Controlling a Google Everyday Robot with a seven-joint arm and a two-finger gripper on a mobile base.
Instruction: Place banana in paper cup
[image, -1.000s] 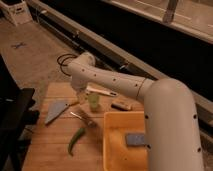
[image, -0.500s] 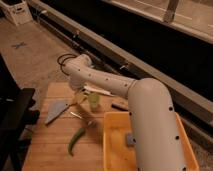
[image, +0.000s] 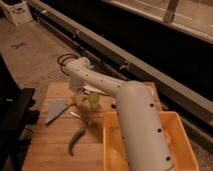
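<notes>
My gripper hangs from the white arm at the back middle of the wooden table, right beside the translucent green cup. A slim pale-yellow thing lies on the wood just below the gripper; it looks like the banana. A curved green pepper lies nearer the front. I cannot make out the white paper cup; the arm may hide it.
A yellow bin stands at the right of the table, partly covered by my arm. A flat grey piece lies at the left. A dark object stands off the table's left edge. A rail runs behind.
My arm's big segment has swung left and farther from the camera, covering more of the yellow bin. The gripper stays by the green cup. The objects on the table have not moved.
</notes>
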